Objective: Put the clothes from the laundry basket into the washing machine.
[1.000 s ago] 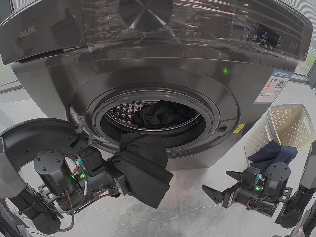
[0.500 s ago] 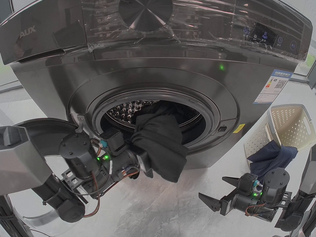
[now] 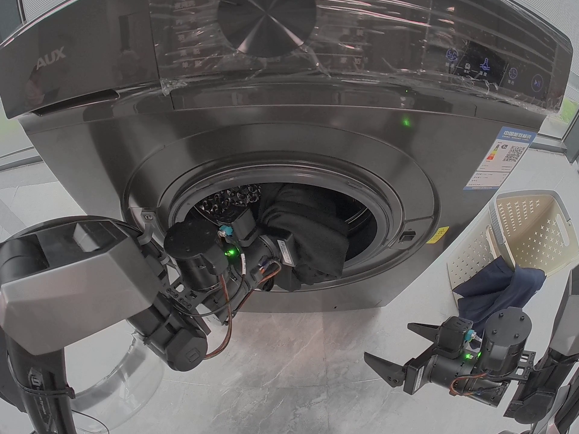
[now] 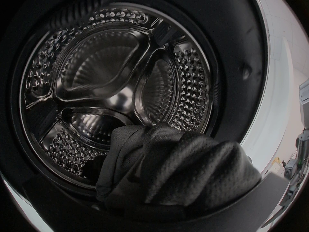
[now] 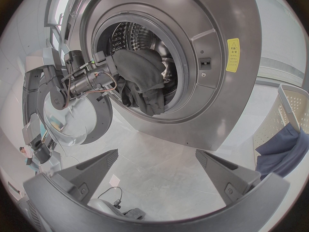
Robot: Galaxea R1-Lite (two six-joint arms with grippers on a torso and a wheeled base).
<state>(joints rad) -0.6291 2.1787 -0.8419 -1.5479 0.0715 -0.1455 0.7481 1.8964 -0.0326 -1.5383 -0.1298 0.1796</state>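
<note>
Left gripper (image 3: 295, 257): clenched on black fabric garment (image 3: 313, 236), held at the drum mouth, frame centre
Garment: hung over the door rim of the dark grey washing machine (image 3: 289, 134)
Right gripper (image 3: 392, 343): released, lower right
Cream perforated laundry basket (image 3: 534, 224): right edge, navy cloth (image 3: 497, 287) hung over its rim
</note>
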